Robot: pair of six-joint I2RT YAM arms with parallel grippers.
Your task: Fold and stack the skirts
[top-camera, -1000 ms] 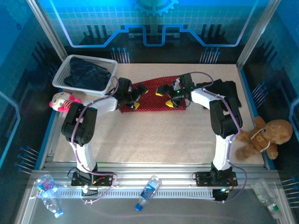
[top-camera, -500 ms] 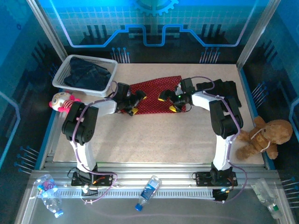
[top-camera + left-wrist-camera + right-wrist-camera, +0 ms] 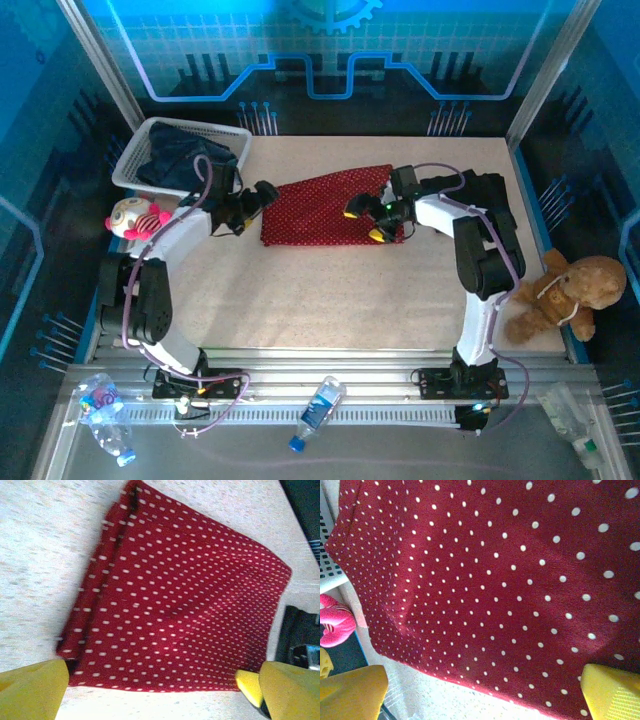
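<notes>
A red skirt (image 3: 318,207) with small white dots lies flat on the table at centre back; its left edge is doubled over (image 3: 175,605) (image 3: 495,575). My left gripper (image 3: 250,207) is open just off the skirt's left edge, with bare table between its yellow fingers (image 3: 157,702). Over the skirt's right end, my right gripper (image 3: 364,224) stands open, the near hem between its fingers (image 3: 480,700); neither holds the cloth. Dark denim skirts (image 3: 185,160) lie in the basket. A black skirt (image 3: 492,192) lies at the back right, partly hidden behind the right arm.
The white mesh basket (image 3: 128,170) stands at the back left, with a pink-and-white plush toy (image 3: 135,215) (image 3: 335,625) in front of it. A brown teddy bear (image 3: 560,295) sits off the table's right edge. Plastic bottles (image 3: 318,410) lie on the near rails.
My left gripper has drawn back to the left, off the red skirt, with its elbow swung out left. The right gripper has shifted slightly toward the skirt's near right edge. The skirt lies flatter.
</notes>
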